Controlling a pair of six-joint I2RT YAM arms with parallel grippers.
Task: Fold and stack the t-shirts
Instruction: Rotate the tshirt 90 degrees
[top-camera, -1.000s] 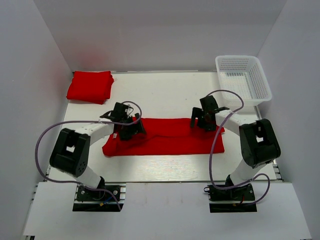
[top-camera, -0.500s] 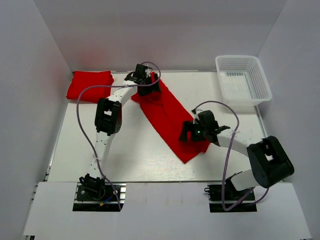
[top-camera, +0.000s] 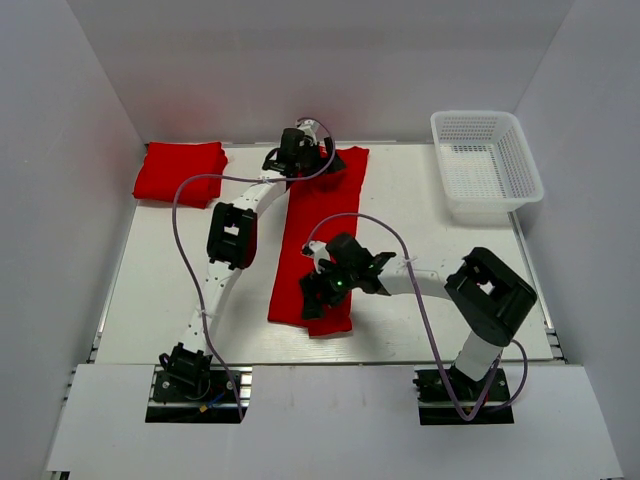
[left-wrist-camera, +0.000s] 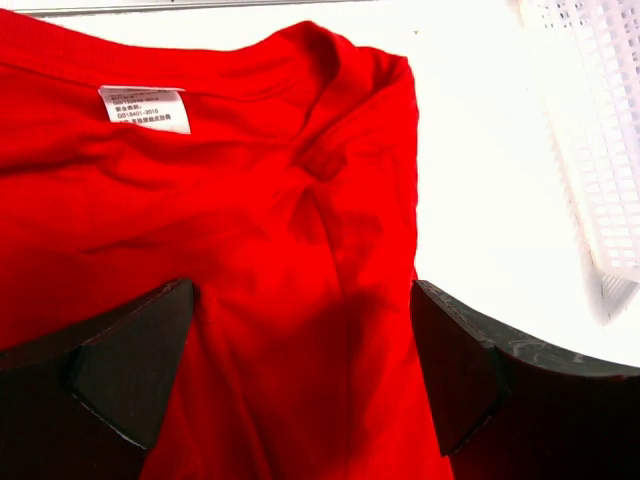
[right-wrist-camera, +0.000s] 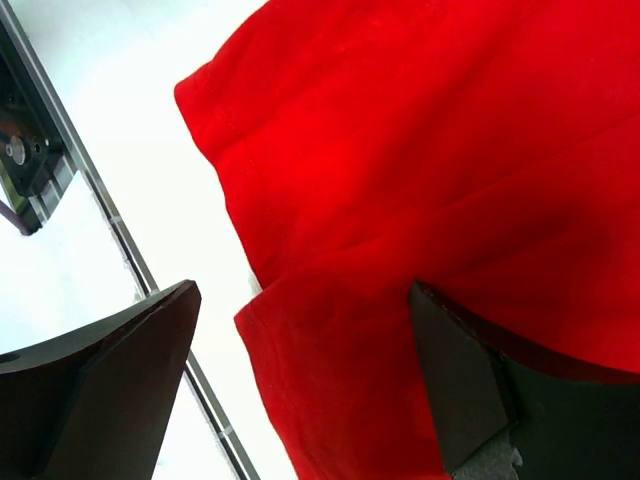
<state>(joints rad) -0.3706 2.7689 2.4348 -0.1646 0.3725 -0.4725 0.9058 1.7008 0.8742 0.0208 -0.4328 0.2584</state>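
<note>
**A:** Entry one, surface and room?

**B:** One white table (top-camera: 460, 225), boxed in by plain white walls (top-camera: 320, 70). One white mesh basket (top-camera: 487, 160) at 2 o'clock. One folded t-shirt (top-camera: 180, 172), red, in the far corner at 10 o'clock.

**A:** Entry two, the shirt between the arms?

**B:** One second red t-shirt (top-camera: 310, 210), folded into a long strip. It lies flat near the table's middle, running from 12 o'clock toward 6. At its 12 o'clock end is the left gripper (top-camera: 305, 158), and at its 6 o'clock end the right gripper (top-camera: 325, 290).

**A:** Grips?

**B:** Both spread wide just over the cloth, with nothing pinched between the fingers.

**A:** What do the wrist views add?

**B:** The left wrist view gives the white neck label (left-wrist-camera: 145, 108) and collar, with the basket's corner at 3 o'clock. The right wrist view gives the strip's hemmed end and a metal rail (right-wrist-camera: 90, 185) along the table edge. Only the overhead view takes in the folded shirt in the corner.
</note>
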